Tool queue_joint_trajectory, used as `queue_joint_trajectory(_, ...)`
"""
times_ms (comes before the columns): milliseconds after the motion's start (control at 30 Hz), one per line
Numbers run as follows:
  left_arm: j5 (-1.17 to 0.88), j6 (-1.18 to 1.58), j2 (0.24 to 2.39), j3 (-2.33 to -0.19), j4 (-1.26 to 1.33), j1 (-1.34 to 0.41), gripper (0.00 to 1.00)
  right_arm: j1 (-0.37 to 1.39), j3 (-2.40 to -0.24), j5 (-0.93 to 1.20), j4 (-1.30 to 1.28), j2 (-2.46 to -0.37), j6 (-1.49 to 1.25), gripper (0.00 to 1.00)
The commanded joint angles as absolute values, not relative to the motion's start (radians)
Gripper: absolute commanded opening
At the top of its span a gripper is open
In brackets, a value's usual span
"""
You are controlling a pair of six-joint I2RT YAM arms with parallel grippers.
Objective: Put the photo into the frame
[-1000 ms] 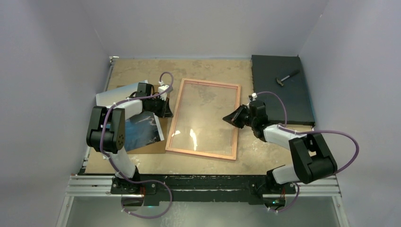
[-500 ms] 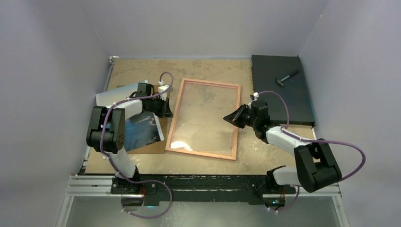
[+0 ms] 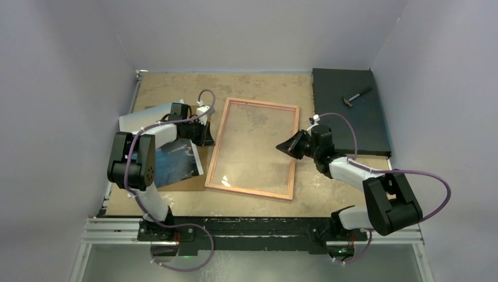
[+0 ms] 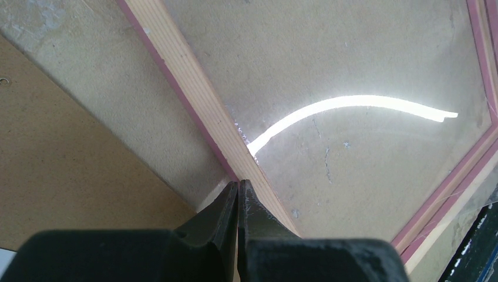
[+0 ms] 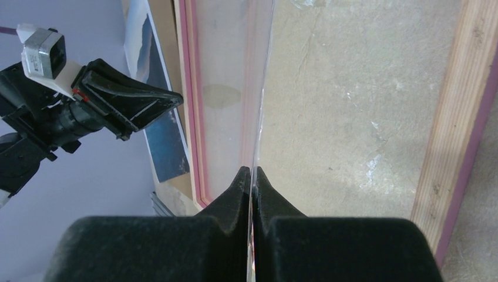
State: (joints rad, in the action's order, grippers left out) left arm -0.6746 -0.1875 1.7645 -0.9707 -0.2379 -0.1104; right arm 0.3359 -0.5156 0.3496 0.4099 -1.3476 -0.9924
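Note:
The frame [image 3: 258, 104] lies flat mid-table with its pale wood back up. My right gripper [image 3: 281, 147] reaches in over the right rim [image 5: 455, 129] and is shut on the right edge of the clear pane [image 5: 261, 88], which stands tilted inside the frame. My left gripper [image 3: 209, 137] is shut with nothing between its fingers, its tips [image 4: 238, 185] against the outer side of the left rim [image 4: 188, 94]. The photo [image 3: 174, 160], pale and dark blue with a white border, lies left of the frame, partly under my left arm.
A brown backing board [image 3: 197, 176] lies under the photo. The photo's pale upper part shows at the far left. A black pad [image 3: 346, 123] at the back right carries a small hammer [image 3: 356, 97]. Grey walls close in on three sides.
The bright glare on the pane has slid toward the frame's near left corner and shrunk. My right arm's elbow shifted slightly. The left arm has not moved.

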Motion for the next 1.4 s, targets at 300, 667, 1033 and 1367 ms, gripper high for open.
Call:
queue_joint_trajectory(300, -0.608, -0.241, 1.802, -0.925, -0.342, -0.111, 0.0, 0.404, -0.47, 0.453, 0.701, -1.302, -0.965, 0.0)
queue_joint_trajectory(667, -0.61, -0.238, 1.801, -0.929, -0.342, -0.111, 0.0, 0.46, -0.471, 0.471, 0.757, -1.299, -0.967, 0.0)
queue_joint_trajectory(1033, -0.608, -0.242, 1.798, -0.925, -0.345, -0.111, 0.0, 0.46, -0.477, 0.457, 0.777, -1.298, -0.999, 0.0)
queue_joint_trajectory(1367, -0.609, -0.242, 1.799, -0.92, -0.341, -0.111, 0.0, 0.46, -0.456, 0.489, 0.83, -1.281, -0.984, 0.0)
